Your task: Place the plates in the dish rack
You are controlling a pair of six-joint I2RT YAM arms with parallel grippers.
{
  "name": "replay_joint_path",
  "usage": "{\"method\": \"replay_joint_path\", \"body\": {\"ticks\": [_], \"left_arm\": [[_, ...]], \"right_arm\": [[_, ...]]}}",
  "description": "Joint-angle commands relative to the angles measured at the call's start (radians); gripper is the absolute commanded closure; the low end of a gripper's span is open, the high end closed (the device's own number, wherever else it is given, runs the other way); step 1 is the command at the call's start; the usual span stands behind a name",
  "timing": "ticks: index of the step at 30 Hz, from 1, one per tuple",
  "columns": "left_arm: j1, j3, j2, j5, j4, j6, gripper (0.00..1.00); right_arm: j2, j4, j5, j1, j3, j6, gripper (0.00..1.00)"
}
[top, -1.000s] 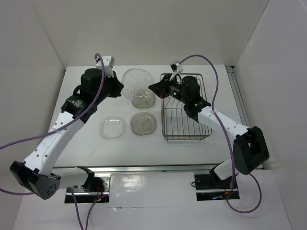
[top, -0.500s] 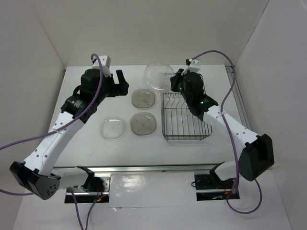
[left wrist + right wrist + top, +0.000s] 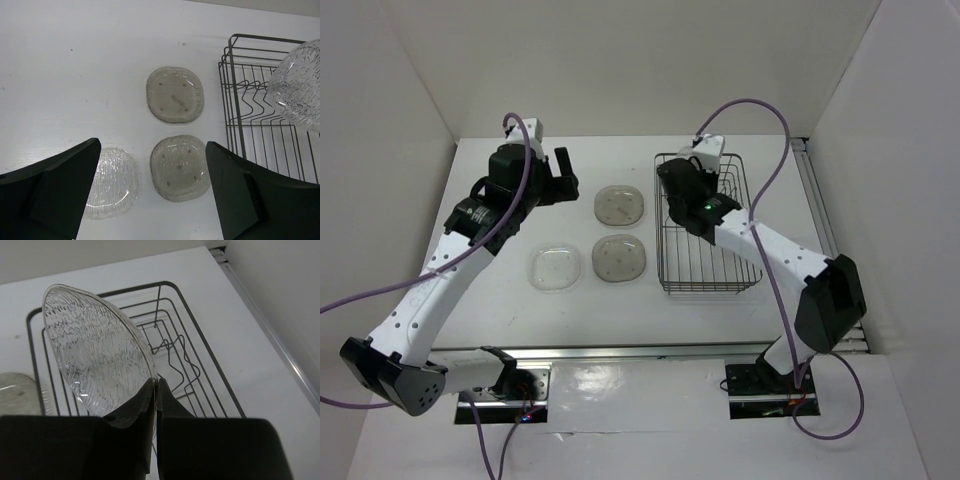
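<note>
The white counter carries the dish rack on its right side. Left of the rack lie three plates, flat and apart: two speckled plates, one farther and one nearer, and a clear plate left of the nearer one. My right claw is clenched on the rim of the second clear plate, tilted on edge over the rack's far end. My left claw hangs released, spread wide above the counter plates, grasping nothing.

No readable text — no labels, numbers.
</note>
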Motion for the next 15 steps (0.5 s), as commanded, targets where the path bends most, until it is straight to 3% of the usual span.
{"method": "replay_joint_path", "body": {"ticks": [1,15], "left_arm": [[0.006,0.036,-0.009,0.003,0.013,-0.022,0.0],[0.006,0.027,-0.02,0.068,0.033,-0.042,0.0]], "right_arm": [[0.065,-0.07,0.199,0.032,0.089,0.05,1.0],[0.226,-0.096,0.25,0.03,0.164,0.088,1.0]]}}
